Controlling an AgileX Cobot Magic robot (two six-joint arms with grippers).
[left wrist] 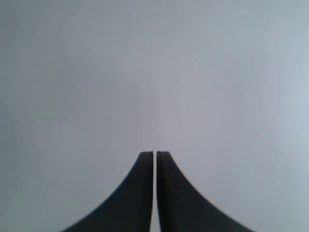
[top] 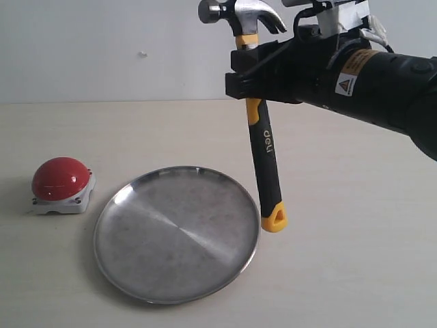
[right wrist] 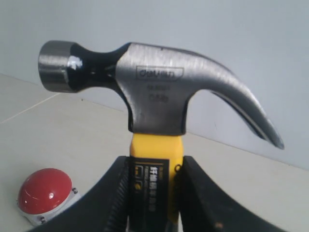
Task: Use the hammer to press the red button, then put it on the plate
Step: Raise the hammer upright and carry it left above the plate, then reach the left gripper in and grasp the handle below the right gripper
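My right gripper point(top: 247, 74) is shut on the hammer point(top: 264, 157), clamping the handle just under the steel head, which points up. The black-and-yellow handle hangs down, and its yellow end sits by the right rim of the plate point(top: 171, 239). The red button point(top: 60, 179) rests on its grey base at the left of the table, apart from the plate. The right wrist view shows the hammer point(right wrist: 159, 96) between the fingers of my right gripper point(right wrist: 153, 166), with the red button point(right wrist: 42, 191) low on the table beyond. My left gripper point(left wrist: 154, 154) is shut on nothing, facing a blank grey surface.
A pale wall stands behind the light wooden table point(top: 355, 260). The right arm point(top: 369, 75) reaches in from the upper right, high above the tabletop.
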